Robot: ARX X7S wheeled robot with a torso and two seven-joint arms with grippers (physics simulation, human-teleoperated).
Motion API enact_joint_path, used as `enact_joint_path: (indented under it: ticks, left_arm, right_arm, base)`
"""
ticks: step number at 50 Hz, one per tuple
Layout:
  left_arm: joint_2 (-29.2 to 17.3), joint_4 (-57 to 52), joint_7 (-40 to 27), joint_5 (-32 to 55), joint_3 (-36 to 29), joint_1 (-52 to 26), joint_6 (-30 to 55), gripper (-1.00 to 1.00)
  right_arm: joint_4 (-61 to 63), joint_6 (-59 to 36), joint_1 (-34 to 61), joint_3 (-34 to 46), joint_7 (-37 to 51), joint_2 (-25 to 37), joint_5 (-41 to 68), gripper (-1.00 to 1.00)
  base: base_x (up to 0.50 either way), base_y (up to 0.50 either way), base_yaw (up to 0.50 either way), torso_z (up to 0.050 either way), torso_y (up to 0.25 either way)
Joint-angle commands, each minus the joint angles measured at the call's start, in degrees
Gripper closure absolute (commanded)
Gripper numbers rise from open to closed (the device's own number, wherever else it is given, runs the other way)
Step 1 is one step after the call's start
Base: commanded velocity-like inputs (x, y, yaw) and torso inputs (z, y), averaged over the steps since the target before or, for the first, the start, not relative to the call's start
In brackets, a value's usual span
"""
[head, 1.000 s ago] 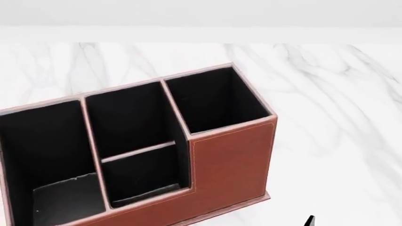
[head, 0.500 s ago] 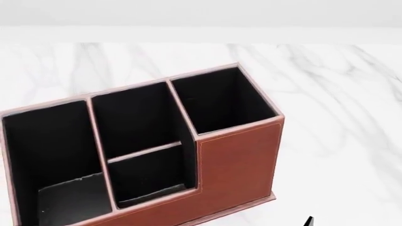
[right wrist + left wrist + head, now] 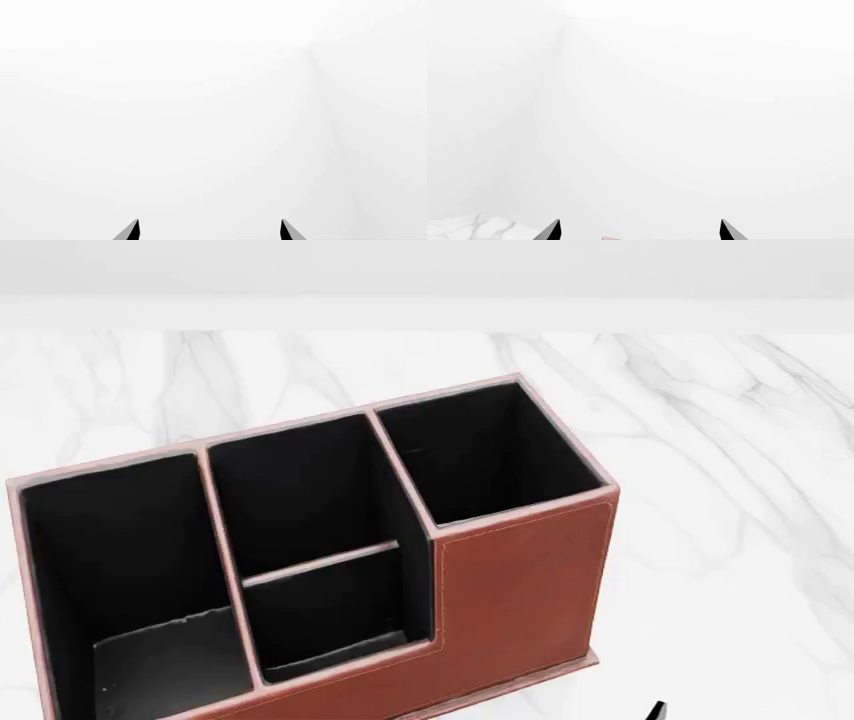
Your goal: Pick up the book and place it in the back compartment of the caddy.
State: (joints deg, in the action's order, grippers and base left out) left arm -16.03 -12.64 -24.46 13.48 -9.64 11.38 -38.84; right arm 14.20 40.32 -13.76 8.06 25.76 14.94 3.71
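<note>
A bare simulated desk scene.
You see a marble worktop (image 3: pixel 747 440), blank white walls, and a leather-look caddy (image 3: pixel 521 590).

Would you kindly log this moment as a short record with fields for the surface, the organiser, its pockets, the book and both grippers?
surface: white marble-look table
organiser: reddish-brown leather-look caddy with black lining, upright, taller end toward the robot's right
target pocket: back compartment, at the tall end, nothing seen inside
book: not identifiable; only a black sliver at the head view's lower edge
left gripper: fingertips apart, holding nothing, facing a blank wall
right gripper: fingertips apart, holding nothing
</note>
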Motion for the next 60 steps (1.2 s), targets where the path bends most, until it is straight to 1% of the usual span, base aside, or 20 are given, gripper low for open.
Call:
enact_joint_path:
  ticks: [1, 11, 16, 26, 38, 40, 41, 42, 44, 45, 50, 52, 54, 60]
  left_arm:
    - [-0.2, -0.3, -0.3, 0.0, -0.1, 0.1, 0.3, -1.0]
    - [-0.2, -0.4, -0.6, -0.1, -0.2, 0.0, 0.3, -1.0]
    - [-0.3, -0.5, -0.6, -0.2, -0.3, 0.2, 0.2, -1.0]
    - [-0.5, -0.1, -0.6, 0.1, -0.5, -0.2, 0.4, -1.0]
    - [-1.8, -0.1, -0.9, 0.5, 0.3, -0.8, 1.9, -1.0]
    - [-2.6, 0.3, -1.1, -0.3, 0.8, -2.0, 3.6, -1.0]
    - [-3.4, 0.0, -0.4, 1.1, 0.3, -2.3, 4.8, -1.0]
    - [-5.3, -0.7, 2.0, 5.5, -1.1, -2.8, 5.9, -1.0]
    - [-6.3, -0.7, 2.7, 6.8, -1.4, -3.8, 7.7, -1.0]
    - [-7.6, -0.5, 4.1, 9.8, -2.2, -5.4, 9.9, -1.0]
    - [-9.1, 2.1, 6.0, 13.0, -2.9, -9.8, 13.6, -1.0]
    - [-9.6, 2.4, 6.8, 13.8, -3.4, -10.4, 14.3, -1.0]
    - [-10.9, 3.8, 9.6, 16.2, -4.6, -12.7, 16.4, -1.0]
    - [-12.3, 8.2, 12.9, 18.6, -6.0, -17.6, 20.7, -1.0]
  right_arm:
    - [0.1, -0.4, 0.1, 0.3, 0.2, 0.3, 0.3, -1.0]
    - [0.3, -1.1, 0.2, 0.4, 0.6, 0.3, -0.1, -1.0]
    - [0.0, 1.5, -0.2, 0.3, 0.7, 0.4, 1.0, -1.0]
    - [-0.6, 3.4, -0.2, 0.7, 0.5, 0.7, 1.6, -1.0]
    - [0.1, 2.9, -0.4, 0.6, 0.6, 1.5, 1.8, -1.0]
    - [0.0, 2.8, -0.4, 0.6, 0.6, 1.6, 1.9, -1.0]
    - [0.0, 2.8, -0.3, 0.6, 0.6, 1.6, 1.9, -1.0]
    - [0.0, 2.7, -0.3, 0.6, 0.6, 1.6, 1.9, -1.0]
    - [0.1, 2.7, -0.4, 0.6, 0.7, 1.6, 1.8, -1.0]
    - [0.1, 2.4, -0.3, 0.6, 0.7, 1.7, 1.9, -1.0]
    - [0.2, 2.3, -0.2, 0.4, 0.8, 2.0, 2.4, -1.0]
    - [0.1, 2.4, -0.2, 0.4, 0.8, 2.0, 2.5, -1.0]
    - [0.1, 2.4, -0.2, 0.5, 0.8, 2.1, 2.6, -1.0]
    - [-0.1, 2.2, 0.1, 0.7, 0.9, 2.1, 2.6, -1.0]
  base:
    - [0.0, 0.0, 0.0, 0.0, 0.0]
    - [-0.1, 0.0, 0.0, 0.0, 0.0]
    - [-0.07, 0.0, 0.0, 0.0, 0.0]
    - [0.0, 0.0, 0.0, 0.0, 0.0]
    - [0.0, 0.0, 0.0, 0.0, 0.0]
    - [0.0, 0.0, 0.0, 0.0, 0.0]
    - [0.0, 0.0, 0.0, 0.0, 0.0]
    - [0.0, 0.0, 0.0, 0.0, 0.0]
    - [0.0, 0.0, 0.0, 0.0, 0.0]
    - [0.0, 0.0, 0.0, 0.0, 0.0]
    - [0.0, 0.0, 0.0, 0.0, 0.0]
    - [0.0, 0.0, 0.0, 0.0, 0.0]
    - [0.0, 0.0, 0.0, 0.0, 0.0]
    - [0.0, 0.0, 0.0, 0.0, 0.0]
